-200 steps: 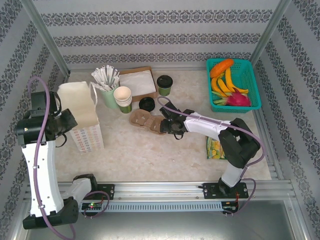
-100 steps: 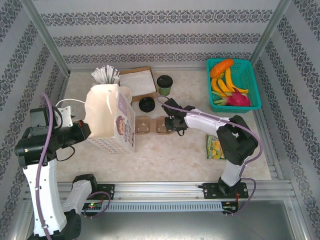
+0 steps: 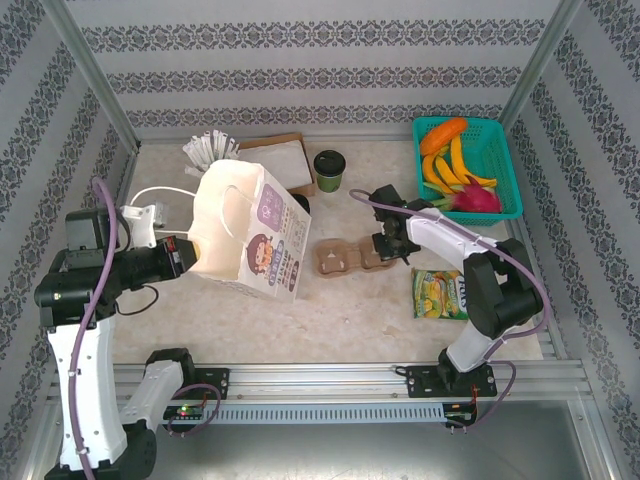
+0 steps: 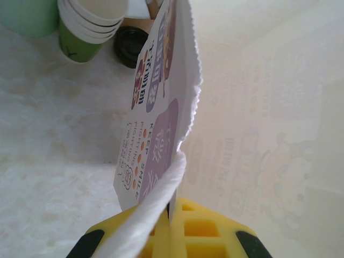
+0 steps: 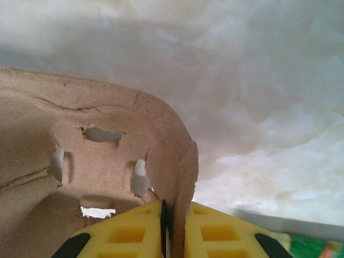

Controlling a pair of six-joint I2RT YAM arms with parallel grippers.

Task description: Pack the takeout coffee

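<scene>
At the left of the overhead view, my left gripper [image 3: 183, 255] is pinched shut on the edge of the printed paper bag [image 3: 255, 235], which leans tilted over the bench [image 3: 300, 315]. The takeout coffee [image 3: 329, 170] stands upright at upper centre with its black lid on, well apart from both grippers. Right of centre, my right gripper [image 3: 388, 248] is clamped on the rim of the cardboard cup carrier [image 3: 345, 258], which lies flat on the bench. A green fruit basket [image 3: 497, 150] sits at upper right.
</scene>
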